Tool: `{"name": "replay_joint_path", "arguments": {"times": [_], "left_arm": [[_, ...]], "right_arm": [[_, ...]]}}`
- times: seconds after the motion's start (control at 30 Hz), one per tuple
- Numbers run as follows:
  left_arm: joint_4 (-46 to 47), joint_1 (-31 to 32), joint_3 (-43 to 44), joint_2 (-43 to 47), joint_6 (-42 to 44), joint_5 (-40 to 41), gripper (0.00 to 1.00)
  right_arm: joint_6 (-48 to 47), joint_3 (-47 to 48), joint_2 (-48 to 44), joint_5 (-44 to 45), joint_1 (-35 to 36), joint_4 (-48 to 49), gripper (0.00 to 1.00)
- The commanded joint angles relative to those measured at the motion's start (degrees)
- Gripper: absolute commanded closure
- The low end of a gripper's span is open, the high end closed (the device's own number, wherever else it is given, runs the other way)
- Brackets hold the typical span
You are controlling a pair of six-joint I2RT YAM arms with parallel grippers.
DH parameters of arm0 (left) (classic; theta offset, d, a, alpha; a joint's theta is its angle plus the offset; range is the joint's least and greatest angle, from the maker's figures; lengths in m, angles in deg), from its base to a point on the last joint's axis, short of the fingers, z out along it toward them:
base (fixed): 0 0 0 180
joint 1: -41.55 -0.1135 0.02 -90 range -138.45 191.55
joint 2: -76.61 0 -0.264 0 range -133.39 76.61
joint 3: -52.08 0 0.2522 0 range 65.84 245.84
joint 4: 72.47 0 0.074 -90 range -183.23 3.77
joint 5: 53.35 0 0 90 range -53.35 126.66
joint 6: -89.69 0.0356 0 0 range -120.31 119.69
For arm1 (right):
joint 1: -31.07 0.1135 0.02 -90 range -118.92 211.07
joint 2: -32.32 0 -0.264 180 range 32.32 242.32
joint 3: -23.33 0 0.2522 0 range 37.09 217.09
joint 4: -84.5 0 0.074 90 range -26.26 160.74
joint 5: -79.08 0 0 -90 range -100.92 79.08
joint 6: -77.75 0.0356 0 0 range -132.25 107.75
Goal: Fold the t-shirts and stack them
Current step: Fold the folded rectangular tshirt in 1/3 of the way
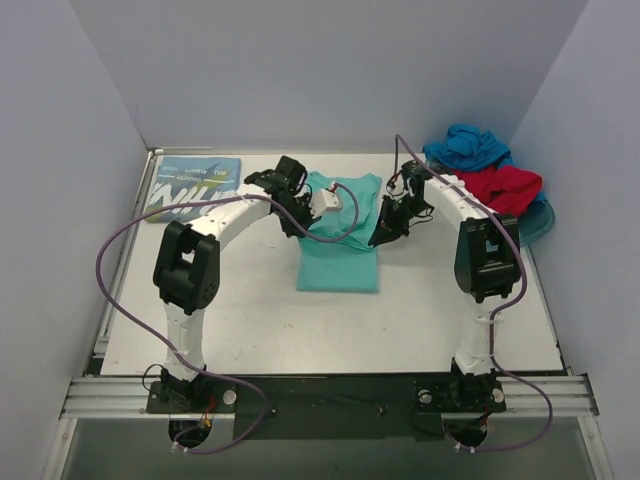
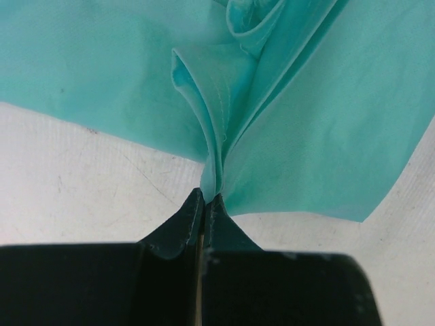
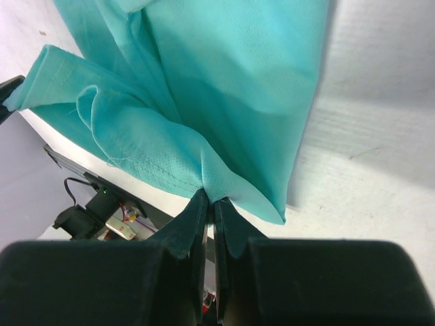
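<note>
The mint-green t-shirt (image 1: 340,258) lies partly folded in the middle of the table, with its upper part lifted between the two arms. My left gripper (image 1: 300,216) is shut on the shirt's left edge, where a bunched fold of mint cloth (image 2: 217,136) runs into the closed tips (image 2: 204,197). On the shirt's right edge my right gripper (image 1: 384,234) is also shut, pinching a hemmed corner (image 3: 156,156) at its tips (image 3: 209,198). A folded blue-teal t-shirt with white lettering (image 1: 192,187) lies flat at the back left. The red t-shirt (image 1: 505,188) and the bright blue t-shirt (image 1: 468,147) are heaped at the back right.
A translucent blue plastic tray (image 1: 541,222) holds the heap at the back right corner. Grey walls close in the table on the left, back and right. Purple cables loop from both arms over the table (image 1: 420,310).
</note>
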Motion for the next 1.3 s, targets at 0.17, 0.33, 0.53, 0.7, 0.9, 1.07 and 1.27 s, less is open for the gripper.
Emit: {"name": "replay_joint_path", "arguments": {"times": [0.17,0.33,0.53,0.7,0.9,1.07,1.27], "left_arm": [[7.56,0.03,4.06,-4.59,0.01,2.67,1.0],[11.86,0.56,4.77,-7.06,-0.86,3.55,1.0],[15.65,0.3,8.97,-8.82,-5.78,6.72,0.56],[11.89,-0.67,16.53,-7.86,-9.65,5.85,0.45],[1.09,-0.59,17.17,-5.23,-15.63,-3.53,0.76],[1.32,2.58,3.29,-1.45,-15.1,-9.46,0.95],[16.34,1.35,-3.75,-2.32,-22.55,-4.46,0.95]], "right_arm": [[1.91,3.46,4.6,1.88,-2.12,0.29,1.0],[4.9,2.67,5.22,3.98,-3.26,3.81,1.0],[7.54,5.3,6.64,4.95,-5.46,5.57,0.64],[4.65,7.77,0.93,10.57,-6.96,5.31,0.61],[0.34,-0.39,-6.72,12.0,-1.95,5.83,0.88],[1.39,-3.04,-3.49,5.75,2.09,6.8,1.0],[3.32,6.44,6.36,7.15,0.17,7.59,1.0]]}}
